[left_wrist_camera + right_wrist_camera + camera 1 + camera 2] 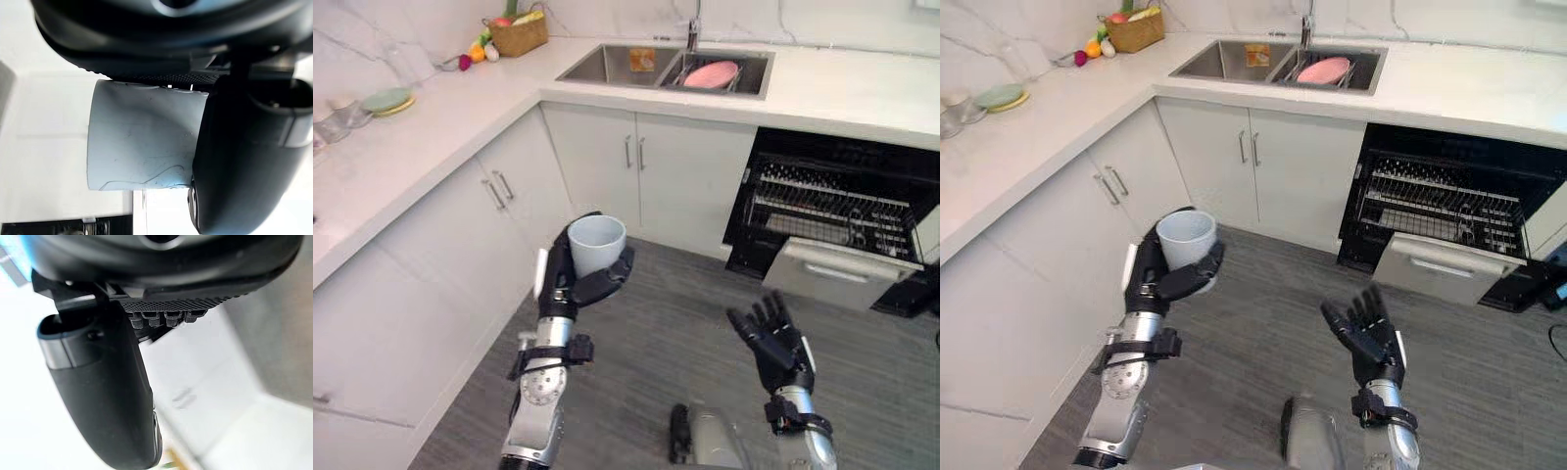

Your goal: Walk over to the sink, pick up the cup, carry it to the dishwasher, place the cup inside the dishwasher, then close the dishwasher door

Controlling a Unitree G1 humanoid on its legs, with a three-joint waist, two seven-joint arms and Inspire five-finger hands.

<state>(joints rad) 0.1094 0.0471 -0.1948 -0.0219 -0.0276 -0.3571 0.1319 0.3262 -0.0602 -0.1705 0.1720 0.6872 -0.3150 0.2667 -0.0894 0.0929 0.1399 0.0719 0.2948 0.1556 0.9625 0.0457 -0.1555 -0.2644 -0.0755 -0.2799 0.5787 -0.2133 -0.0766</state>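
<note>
My left hand holds a pale grey-white cup upright in front of the lower cabinets, thumb and fingers curled round its wall. The left wrist view has the cup pressed between palm and thumb. My right hand hangs over the grey floor with its fingers spread and nothing in it. The dishwasher stands open at the right, its wire racks showing and its door pulled out like a drawer. The sink lies in the far counter.
A pink plate rests in the sink's right basin. A fruit basket stands at the counter's back corner, and green plates and glasses sit along the left counter. White cabinets line two sides of the grey floor.
</note>
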